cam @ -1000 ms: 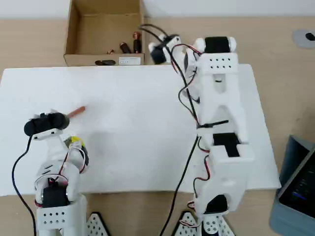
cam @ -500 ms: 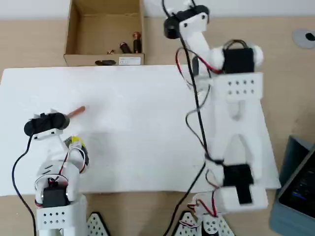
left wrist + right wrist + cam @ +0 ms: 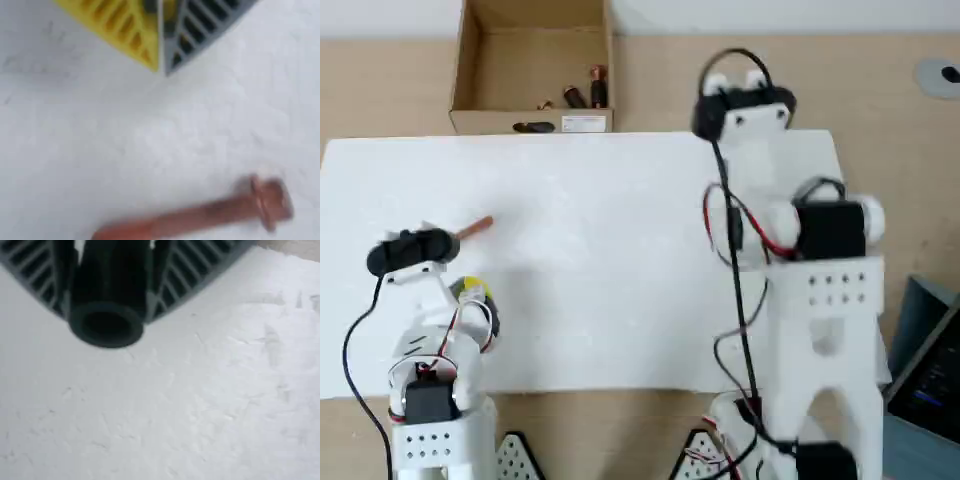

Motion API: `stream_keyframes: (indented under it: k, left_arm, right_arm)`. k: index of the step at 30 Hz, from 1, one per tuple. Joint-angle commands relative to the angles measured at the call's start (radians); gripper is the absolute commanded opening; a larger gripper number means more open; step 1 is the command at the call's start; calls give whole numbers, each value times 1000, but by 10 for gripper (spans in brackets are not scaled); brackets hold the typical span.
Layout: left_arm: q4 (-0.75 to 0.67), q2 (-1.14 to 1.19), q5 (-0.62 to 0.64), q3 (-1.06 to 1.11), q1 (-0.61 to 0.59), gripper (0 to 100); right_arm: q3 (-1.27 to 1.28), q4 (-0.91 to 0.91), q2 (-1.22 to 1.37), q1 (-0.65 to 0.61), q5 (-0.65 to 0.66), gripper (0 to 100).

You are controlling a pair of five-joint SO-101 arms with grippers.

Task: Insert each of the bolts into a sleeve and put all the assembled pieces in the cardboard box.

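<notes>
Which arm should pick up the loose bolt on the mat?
Left. Its claw hangs empty right beside the bolt. The right claw is shut on a sleeve and sits far across the mat, so it would probably do better to keep the sleeve ready.

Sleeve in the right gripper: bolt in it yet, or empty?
Empty, as far as shows: the sleeve in the right gripper shows an open dark bore; one bolt lies loose on the mat.

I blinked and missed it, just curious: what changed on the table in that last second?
The right arm pulled back from the cardboard box toward its base, over the white mat. The left arm, the bolt on the mat and the pieces in the box stayed put.
</notes>
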Motion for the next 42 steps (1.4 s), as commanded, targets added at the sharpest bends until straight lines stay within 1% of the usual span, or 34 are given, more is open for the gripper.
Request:
stream_keyframes:
  k: [1, 4, 7, 10, 16, 19, 22, 28, 32, 34, 38, 42]
  left_arm:
    - [23, 2, 3, -129, -2, 3]
    - [26, 12, 2, -186, -2, 3]
    - [25, 85, 3, -245, -2, 3]
    - [21, 222, 9, -344, -2, 2]
    - [25, 599, 121, -611, -2, 2]
    - [25, 799, 204, -752, -5, 2]
    - [37, 997, 318, -876, -6, 2]
    - [203, 1337, 566, -1145, -8, 2]
    - [315, 1515, 681, -1281, -9, 2]
    - [341, 1586, 736, -1326, -9, 2]
    - [341, 1699, 879, -1379, -40, 2]
    - [338, 1784, 964, -1404, -95, 2]
  right_arm:
    - [151, -66, -127, 54, -12, 9]
    - [272, -121, -214, 94, -6, 9]
    - [363, -167, -283, 119, -6, 9]
    - [424, -195, -332, 125, -8, 9]
    - [446, -198, -358, 180, -12, 9]
    - [446, -198, -360, 222, -12, 9]
    - [446, -198, -361, 255, -12, 9]
    - [446, -198, -361, 266, -12, 9]
    - [446, -193, -361, 266, -12, 9]
    - [446, -192, -361, 266, -12, 9]
    - [446, -190, -361, 265, -12, 9]
    - [446, -190, -361, 265, -12, 9]
